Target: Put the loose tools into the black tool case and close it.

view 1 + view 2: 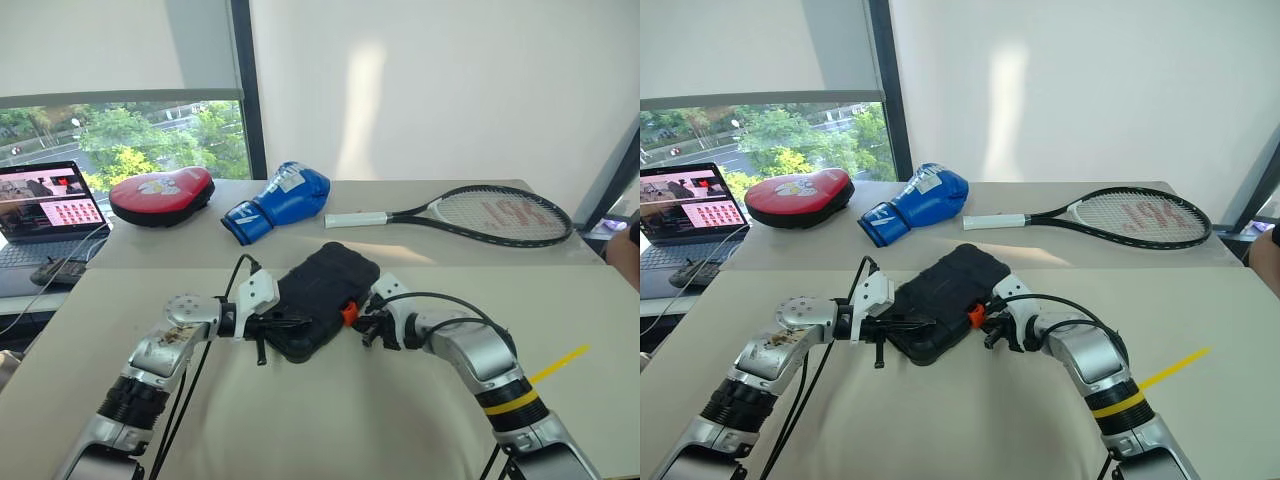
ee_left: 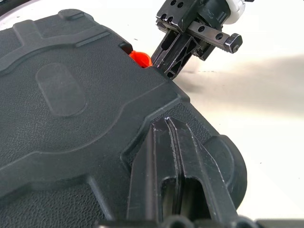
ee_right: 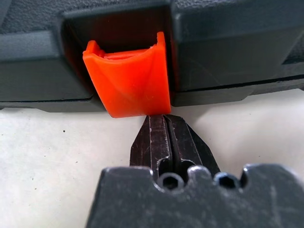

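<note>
Case [image 1: 322,296] lies closed on the table [image 1: 330,420]. Left gripper [image 2: 168,130], fingers together and empty, presses its lid; right gripper [image 3: 164,124], likewise pinched and empty, touches its latch [image 3: 128,78].

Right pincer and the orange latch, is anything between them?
Nothing: in the right wrist view the shut right pincer sits right at the latch edge.

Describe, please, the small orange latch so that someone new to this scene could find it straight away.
Start at the near beige table, where the closed black tool case lies between the two arms. On the case's edge toward the right pincer sits the orange latch, set in a recess. It is the only bright orange part on the otherwise black case, and the shut pincer tips sit right at its lower edge.
</note>
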`<state>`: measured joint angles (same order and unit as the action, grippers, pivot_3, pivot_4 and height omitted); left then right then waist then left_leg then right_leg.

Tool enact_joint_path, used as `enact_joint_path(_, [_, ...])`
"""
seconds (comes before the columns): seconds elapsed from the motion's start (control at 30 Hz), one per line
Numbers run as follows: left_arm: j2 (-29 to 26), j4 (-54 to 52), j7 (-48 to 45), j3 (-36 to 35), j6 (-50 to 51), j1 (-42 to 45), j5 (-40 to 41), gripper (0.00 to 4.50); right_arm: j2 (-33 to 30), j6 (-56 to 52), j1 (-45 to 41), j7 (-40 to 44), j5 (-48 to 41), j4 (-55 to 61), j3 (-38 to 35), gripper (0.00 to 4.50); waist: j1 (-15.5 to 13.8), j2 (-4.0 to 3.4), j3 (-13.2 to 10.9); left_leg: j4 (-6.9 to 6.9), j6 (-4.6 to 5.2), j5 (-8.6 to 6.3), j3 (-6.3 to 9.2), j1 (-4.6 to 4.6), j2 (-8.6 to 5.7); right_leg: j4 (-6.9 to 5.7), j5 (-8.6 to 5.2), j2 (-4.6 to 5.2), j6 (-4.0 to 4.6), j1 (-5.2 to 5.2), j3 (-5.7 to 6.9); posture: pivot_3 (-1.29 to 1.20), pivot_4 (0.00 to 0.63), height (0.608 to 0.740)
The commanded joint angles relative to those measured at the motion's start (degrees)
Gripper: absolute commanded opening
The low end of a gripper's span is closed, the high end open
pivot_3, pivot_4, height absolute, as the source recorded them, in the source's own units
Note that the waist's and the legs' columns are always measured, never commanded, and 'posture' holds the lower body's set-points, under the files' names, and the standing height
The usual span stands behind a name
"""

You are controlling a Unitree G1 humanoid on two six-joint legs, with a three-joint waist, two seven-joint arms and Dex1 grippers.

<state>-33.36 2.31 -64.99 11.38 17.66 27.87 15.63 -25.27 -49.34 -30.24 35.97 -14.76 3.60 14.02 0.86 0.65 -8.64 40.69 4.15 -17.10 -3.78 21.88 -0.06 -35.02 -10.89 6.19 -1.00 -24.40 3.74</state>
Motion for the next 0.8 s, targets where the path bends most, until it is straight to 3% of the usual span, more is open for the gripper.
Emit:
enact_joint_path(0.03, [-0.1, 2.8, 0.0, 3.2, 1.8, -3.8, -2.4, 0.00, 0.3, 1.8, 2.5, 0.6, -2.5, 8.8, -3.0, 0.01, -0.1, -0.01, 0.0, -0.01, 0.00, -0.01, 0.00, 0.00, 0.00, 0.00, 0.00, 0.02, 0.00, 0.00, 0.01, 0.00, 0.150, 0.740])
enact_joint_path(0.2, [-0.2, 3.2, 0.0, 3.5, 1.5, -4.7, -2.9, 0.00, 0.9, 1.5, 1.8, 0.3, -1.7, 8.3, -2.4, 0.01, 0.0, -0.02, 0.0, -0.03, 0.01, -0.02, 0.01, 0.00, -0.01, 0.02, 0.00, 0.07, -0.01, 0.00, 0.01, 0.00, 0.150, 0.740])
enact_joint_path(0.4, [0.0, 3.8, 0.2, 4.9, 1.7, -4.7, -4.0, 0.00, -0.1, 0.5, -5.4, 4.0, 0.5, 0.9, 2.1, 0.01, 0.1, -0.04, 0.0, -0.03, -0.01, -0.01, 0.01, -0.08, 0.00, 0.00, 0.00, 0.04, 0.01, 0.01, 0.00, 0.00, 0.150, 0.740])
enact_joint_path(0.8, [0.1, 3.9, 1.1, 6.5, 1.5, -6.3, -5.5, 0.00, -0.8, 4.0, -21.7, 18.1, 5.4, -13.0, 11.2, 0.01, 0.4, -0.14, 0.0, -0.05, -0.05, 0.02, -0.01, -0.15, 0.01, -0.03, 0.04, 0.03, 0.11, 0.02, -0.01, 0.00, 0.150, 0.740])
